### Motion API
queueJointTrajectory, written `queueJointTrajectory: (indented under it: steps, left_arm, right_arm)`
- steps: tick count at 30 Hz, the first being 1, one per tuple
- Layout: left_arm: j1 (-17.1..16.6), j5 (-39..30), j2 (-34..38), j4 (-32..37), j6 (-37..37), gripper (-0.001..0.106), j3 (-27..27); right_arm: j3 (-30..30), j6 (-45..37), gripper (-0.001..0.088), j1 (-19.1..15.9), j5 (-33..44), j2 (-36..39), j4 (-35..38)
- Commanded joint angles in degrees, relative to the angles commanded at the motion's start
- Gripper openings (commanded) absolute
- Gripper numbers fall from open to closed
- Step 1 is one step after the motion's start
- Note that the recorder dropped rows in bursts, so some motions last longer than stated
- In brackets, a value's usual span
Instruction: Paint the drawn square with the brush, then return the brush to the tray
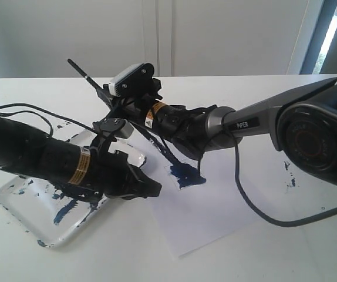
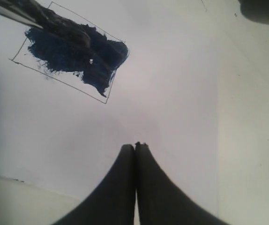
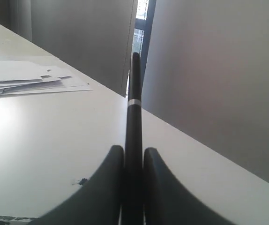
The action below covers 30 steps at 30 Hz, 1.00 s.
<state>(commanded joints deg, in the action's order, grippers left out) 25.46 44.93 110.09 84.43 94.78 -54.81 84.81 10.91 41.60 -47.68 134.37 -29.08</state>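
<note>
White table (image 1: 309,252), pale wall (image 1: 227,35); 1 blue-smeared tray (image 1: 22,205), 1 sheet (image 1: 215,217), 1 part-painted square (image 1: 186,175); right gripper (image 3: 133,152) pinches 1 brush (image 3: 134,108), left gripper (image 2: 135,147) pressed together

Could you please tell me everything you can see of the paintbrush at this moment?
The brush is long, thin and straight, with a black handle bearing a narrow pale band and a greyish ferrule. It is held tilted in the right gripper, whose jaws are shut on the handle, with the free end pointing upward. Its bristles, loaded with dark blue paint, rest on the drawn square, which is largely smeared blue, on the white paper sheet.
</note>
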Motion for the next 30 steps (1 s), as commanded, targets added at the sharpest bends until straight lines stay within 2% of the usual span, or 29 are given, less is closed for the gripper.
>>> queueJointTrajectory:
  steps: [8, 14, 19, 21, 30]
  left_arm:
    - [5.1, -1.1, 4.9, 1.1, -0.1, 0.005, -4.6]
    - [5.3, -5.8, 7.5, 6.5, 7.6, 0.005, -5.3]
    - [5.3, -7.8, 8.3, 14.5, 14.9, 0.005, -5.3]
    - [5.0, -8.1, 8.3, 15.5, 19.2, 0.005, -5.3]
    - [-1.6, 1.6, 8.1, 15.5, 21.5, 0.005, -4.2]
  right_arm:
    - [0.0, 0.8, 0.0000, 0.0, -0.4, 0.0, -0.1]
    - [0.0, 1.5, 0.0000, 0.0, -0.4, 0.0, -0.1]
    - [0.0, 2.4, 0.0000, 0.0, -0.5, 0.0, -0.1]
    - [0.0, 2.5, 0.0000, 0.0, -0.7, 0.0, -0.1]
    - [0.0, 2.6, 0.0000, 0.0, 0.1, 0.1, -0.1]
